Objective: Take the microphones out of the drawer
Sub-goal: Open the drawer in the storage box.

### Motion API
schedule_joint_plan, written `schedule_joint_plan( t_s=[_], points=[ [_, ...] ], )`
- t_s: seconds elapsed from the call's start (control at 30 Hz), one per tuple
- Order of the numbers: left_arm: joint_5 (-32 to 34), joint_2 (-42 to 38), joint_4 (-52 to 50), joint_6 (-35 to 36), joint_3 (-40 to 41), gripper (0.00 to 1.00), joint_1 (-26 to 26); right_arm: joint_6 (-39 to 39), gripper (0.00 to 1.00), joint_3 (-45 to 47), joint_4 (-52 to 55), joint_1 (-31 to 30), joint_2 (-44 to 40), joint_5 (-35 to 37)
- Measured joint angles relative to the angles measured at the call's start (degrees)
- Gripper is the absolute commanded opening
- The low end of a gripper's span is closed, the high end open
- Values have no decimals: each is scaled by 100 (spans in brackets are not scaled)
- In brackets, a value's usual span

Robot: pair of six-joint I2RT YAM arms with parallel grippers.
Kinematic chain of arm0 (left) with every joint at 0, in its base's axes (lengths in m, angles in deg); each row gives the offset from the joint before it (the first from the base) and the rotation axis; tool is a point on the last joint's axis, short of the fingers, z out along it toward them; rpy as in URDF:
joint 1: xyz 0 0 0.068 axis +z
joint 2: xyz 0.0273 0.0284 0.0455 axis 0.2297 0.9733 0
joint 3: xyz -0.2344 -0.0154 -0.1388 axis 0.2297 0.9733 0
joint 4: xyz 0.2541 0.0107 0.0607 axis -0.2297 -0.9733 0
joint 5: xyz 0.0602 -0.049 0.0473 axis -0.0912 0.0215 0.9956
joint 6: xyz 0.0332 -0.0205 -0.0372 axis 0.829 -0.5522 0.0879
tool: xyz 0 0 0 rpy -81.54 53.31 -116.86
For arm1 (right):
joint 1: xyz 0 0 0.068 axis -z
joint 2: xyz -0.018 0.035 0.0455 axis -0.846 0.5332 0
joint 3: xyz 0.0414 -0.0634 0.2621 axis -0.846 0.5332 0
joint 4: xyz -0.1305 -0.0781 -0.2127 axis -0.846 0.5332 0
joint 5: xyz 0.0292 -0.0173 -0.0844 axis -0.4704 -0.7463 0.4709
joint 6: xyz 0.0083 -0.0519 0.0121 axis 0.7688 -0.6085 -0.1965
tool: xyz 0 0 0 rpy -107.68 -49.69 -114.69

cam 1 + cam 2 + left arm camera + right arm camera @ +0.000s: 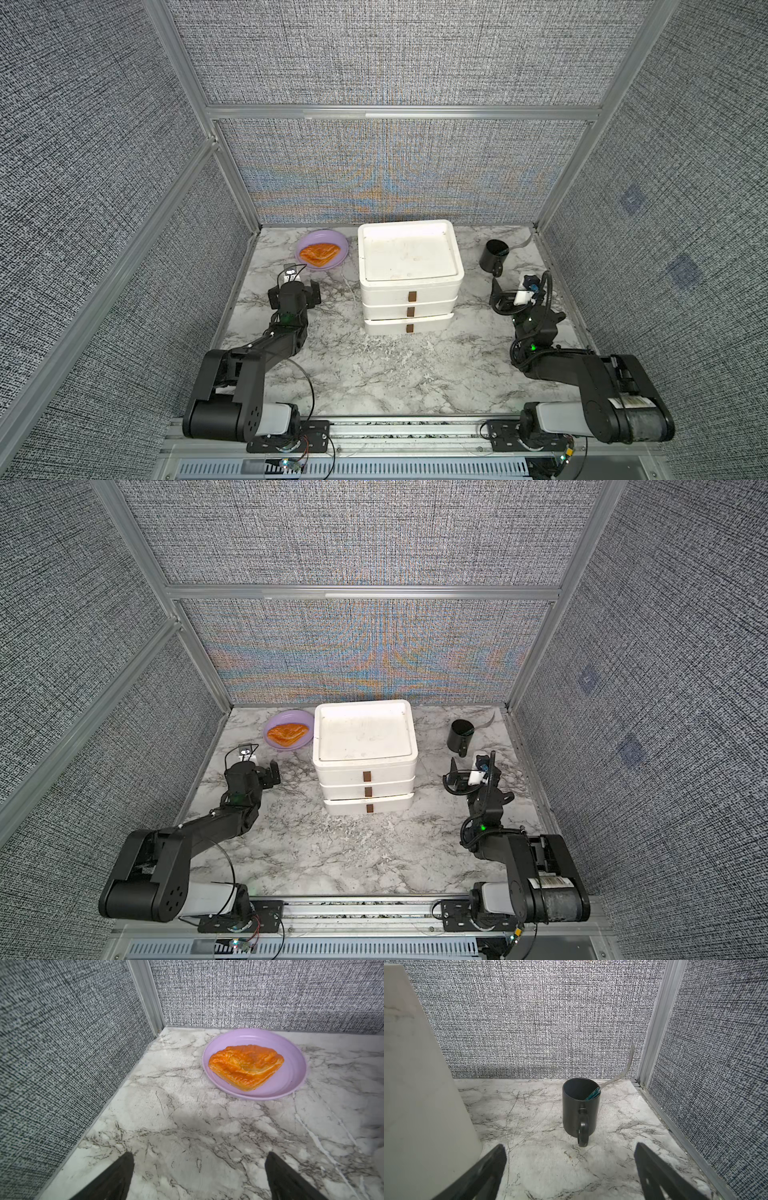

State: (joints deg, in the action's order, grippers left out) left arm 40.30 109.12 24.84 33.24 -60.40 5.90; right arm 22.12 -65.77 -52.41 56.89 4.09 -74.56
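both the left gripper (199, 1155) and right gripper (571, 1147) hang released and empty above the surface (374, 374), either side of the white drawer unit (409, 291); the microphone is hidden, perhaps inside its shut drawers.

Both top views look steeply down from high over the front edge of the cell, facing the back wall (395, 166), far enough off to take in the whole marble table (374, 374); the white drawer stack (409, 276) sits mid-frame. They share nearly everything, shifted a little sideways. My left wrist camera rides low and close over the tabletop, looking past my left gripper (199, 1159) at the purple plate (291, 1088), seen left of the stack from above. My right wrist camera, equally low, looks past my right gripper (571, 1151) at the black mug (577, 1113), catching the stack's side too.
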Motion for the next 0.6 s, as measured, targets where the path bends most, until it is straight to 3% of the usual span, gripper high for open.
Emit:
schedule_joint_plan(
  t_s=[0.37,0.6],
  points=[
    [822,-1655,-2830,-1145,-800,100,-280,0,98,0,-2,0,0,2],
    [417,-2070,-4264,-1644,-1547,100,-599,0,98,0,-2,0,0,15]
  ],
)
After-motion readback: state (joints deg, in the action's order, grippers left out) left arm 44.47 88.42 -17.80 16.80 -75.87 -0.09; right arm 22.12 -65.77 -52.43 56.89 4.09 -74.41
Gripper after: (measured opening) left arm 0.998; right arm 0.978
